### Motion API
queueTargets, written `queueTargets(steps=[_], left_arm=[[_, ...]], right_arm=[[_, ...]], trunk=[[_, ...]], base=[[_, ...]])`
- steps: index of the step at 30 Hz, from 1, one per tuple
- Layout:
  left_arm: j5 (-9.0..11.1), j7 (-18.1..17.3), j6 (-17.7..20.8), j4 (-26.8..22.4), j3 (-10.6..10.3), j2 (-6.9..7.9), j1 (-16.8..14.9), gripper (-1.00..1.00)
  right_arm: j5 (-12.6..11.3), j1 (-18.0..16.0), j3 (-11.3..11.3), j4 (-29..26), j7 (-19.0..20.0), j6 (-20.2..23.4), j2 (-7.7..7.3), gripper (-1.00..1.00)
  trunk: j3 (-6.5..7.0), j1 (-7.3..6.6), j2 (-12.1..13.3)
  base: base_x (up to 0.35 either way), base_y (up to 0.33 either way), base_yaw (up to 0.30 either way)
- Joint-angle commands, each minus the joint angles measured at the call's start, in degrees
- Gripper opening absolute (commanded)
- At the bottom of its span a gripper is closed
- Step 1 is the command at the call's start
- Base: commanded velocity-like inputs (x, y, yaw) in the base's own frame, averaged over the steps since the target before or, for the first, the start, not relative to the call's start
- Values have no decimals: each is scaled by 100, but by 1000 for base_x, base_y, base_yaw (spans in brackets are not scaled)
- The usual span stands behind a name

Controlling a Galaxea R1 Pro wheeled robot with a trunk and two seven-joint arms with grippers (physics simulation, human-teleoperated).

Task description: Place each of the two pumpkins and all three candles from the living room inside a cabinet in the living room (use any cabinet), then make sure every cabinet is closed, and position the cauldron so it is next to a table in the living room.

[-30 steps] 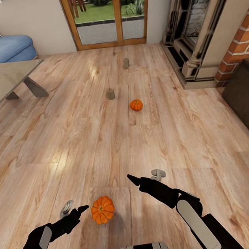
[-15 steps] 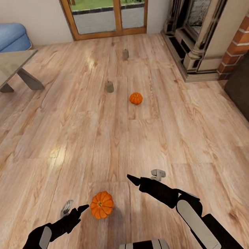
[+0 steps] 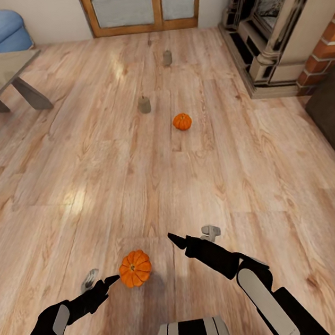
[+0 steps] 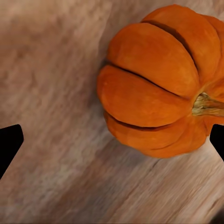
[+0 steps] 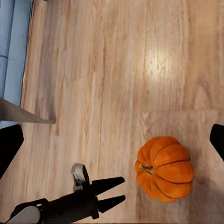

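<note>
Wood-plank floor (image 3: 133, 156) underneath. Ribbed orange round pumpkin (image 3: 135, 268) sits on floor just beside my left claw (image 4: 112, 140), fingers spread, empty. Risk: fingertip nudges it, it rolls off. Right claw (image 3: 191, 237) spread, empty.

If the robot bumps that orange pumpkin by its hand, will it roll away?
Probably a little. The near pumpkin is round and sits loose on the smooth wooden floor, so a nudge from the left gripper could send it wobbling off. Its ribs and flattish shape would likely stop it soon. It looks firm, so the fingers probably won't squash it.
</note>
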Motion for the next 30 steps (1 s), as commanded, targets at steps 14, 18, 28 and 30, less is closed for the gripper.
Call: queueTargets(steps=[14,18,28,30], left_arm=[[2,-15,4,0,0,0,0,100],[2,-71,7,0,-8,0,0,100],[-40,-945,-4,-3,-52,0,0,100],[-41,-961,-6,-3,-52,0,1,100]], right_arm=[[-15,2,121,-32,1438,-1,-39,100],[-10,5,114,-12,1612,-2,-39,100],[-18,4,113,0,1639,-3,-40,100],[-13,5,113,0,1639,-6,-34,100]], trunk=[[-244,28,-15],[-311,36,-19],[-311,36,-19],[-355,41,-22]], base=[[0,0,0],[0,0,0],[0,0,0],[0,0,0]])
